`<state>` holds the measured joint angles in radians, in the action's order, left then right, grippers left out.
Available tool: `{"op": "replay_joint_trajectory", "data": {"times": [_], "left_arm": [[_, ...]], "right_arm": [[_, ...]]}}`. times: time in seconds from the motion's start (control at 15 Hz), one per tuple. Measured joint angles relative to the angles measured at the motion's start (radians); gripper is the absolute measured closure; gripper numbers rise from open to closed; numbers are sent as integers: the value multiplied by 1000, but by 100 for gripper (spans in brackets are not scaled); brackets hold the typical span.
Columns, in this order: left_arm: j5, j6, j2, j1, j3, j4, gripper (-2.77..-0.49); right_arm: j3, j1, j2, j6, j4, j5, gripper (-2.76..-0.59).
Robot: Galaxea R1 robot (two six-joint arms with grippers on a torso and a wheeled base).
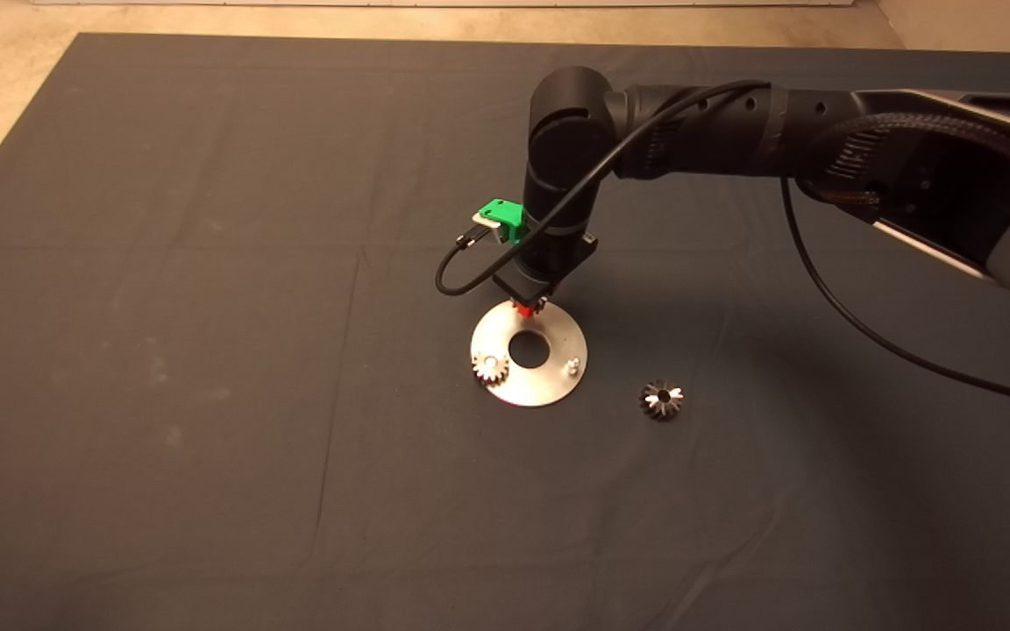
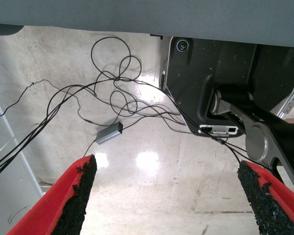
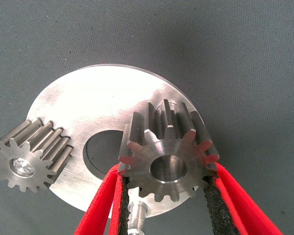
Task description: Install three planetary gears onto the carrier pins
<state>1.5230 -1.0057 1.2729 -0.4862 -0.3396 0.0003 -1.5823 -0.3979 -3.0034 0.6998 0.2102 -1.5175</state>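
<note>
The round silver plate (image 1: 529, 353) (image 3: 108, 107) lies mid-mat. One planetary gear (image 1: 489, 367) (image 3: 27, 159) sits on the carrier pin at the plate's near-left rim. A bare pin (image 1: 572, 365) stands at the near-right rim, and a bare pin (image 3: 137, 211) shows below the held gear in the right wrist view. My right gripper (image 1: 526, 306) (image 3: 167, 196) is shut on a second gear (image 3: 167, 155), held just above the plate's far rim. A third gear (image 1: 662, 400) lies loose on the mat to the right of the plate. My left gripper (image 2: 166, 196) is parked off the mat, open and empty.
The dark mat (image 1: 207, 350) covers the table. The right arm (image 1: 733, 131) and its black cable (image 1: 864, 333) cross the mat's right side. The left wrist view shows a pale floor with tangled cables (image 2: 108, 93) and the robot's base (image 2: 210, 88).
</note>
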Motion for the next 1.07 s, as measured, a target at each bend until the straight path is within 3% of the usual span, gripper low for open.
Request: {"op": "replay_joint_trajectory", "data": {"times": [0.33, 1.07], "left_arm": [[0, 6, -10, 0, 0, 0, -204], [0, 14, -13, 0, 0, 0, -204]], "right_arm": [[-2, 1, 1, 0, 27, -3, -93], [-3, -4, 0, 0, 36, -8, -93]]}}
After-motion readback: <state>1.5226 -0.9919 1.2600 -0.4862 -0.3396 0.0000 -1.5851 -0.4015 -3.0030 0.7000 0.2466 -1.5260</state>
